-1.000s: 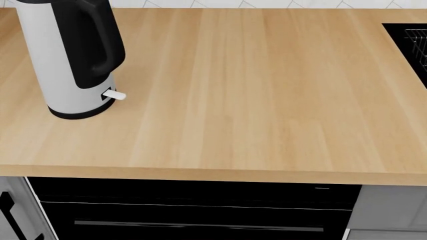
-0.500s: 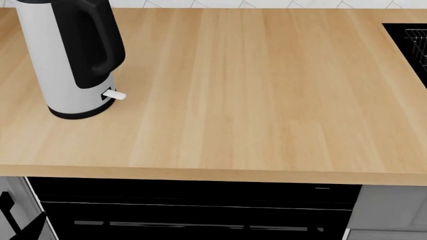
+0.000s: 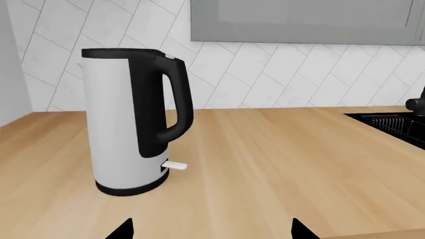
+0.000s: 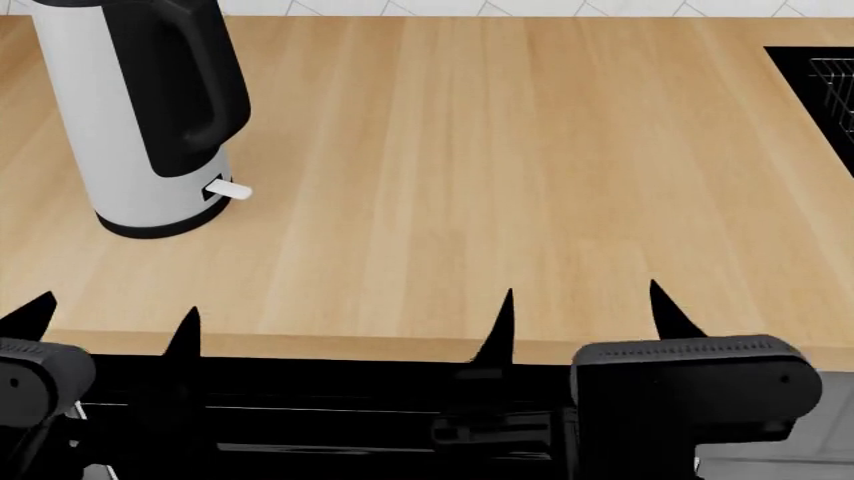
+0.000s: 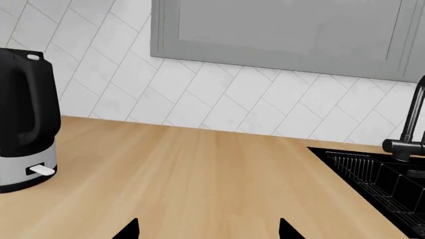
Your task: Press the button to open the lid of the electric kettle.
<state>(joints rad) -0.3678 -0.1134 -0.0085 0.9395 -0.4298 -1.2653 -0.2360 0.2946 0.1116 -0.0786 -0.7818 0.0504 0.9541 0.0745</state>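
Observation:
The electric kettle (image 4: 114, 130) is a tall light-grey cylinder with a black loop handle. It stands upright on the wooden counter at the far left. It also shows in the left wrist view (image 3: 119, 124) and the right wrist view (image 5: 23, 124). Its lid is shut. The button (image 3: 171, 57) is a small white disc on top of the handle, also seen in the right wrist view (image 5: 33, 57). A white lever tab (image 4: 230, 189) sticks out near the base. My left gripper (image 4: 107, 325) and right gripper (image 4: 581, 315) are open and empty at the counter's front edge.
The wooden counter (image 4: 507, 170) runs across the view. A black sink (image 4: 827, 90) with a wire rack lies at the far right, with a black tap (image 5: 411, 134) behind it. A black oven front (image 4: 334, 420) sits below the counter edge. A tiled wall and grey cabinet stand behind.
Both arms have risen into the head view from below the counter edge; their fingertips now show over the front edge. The kettle has not moved.

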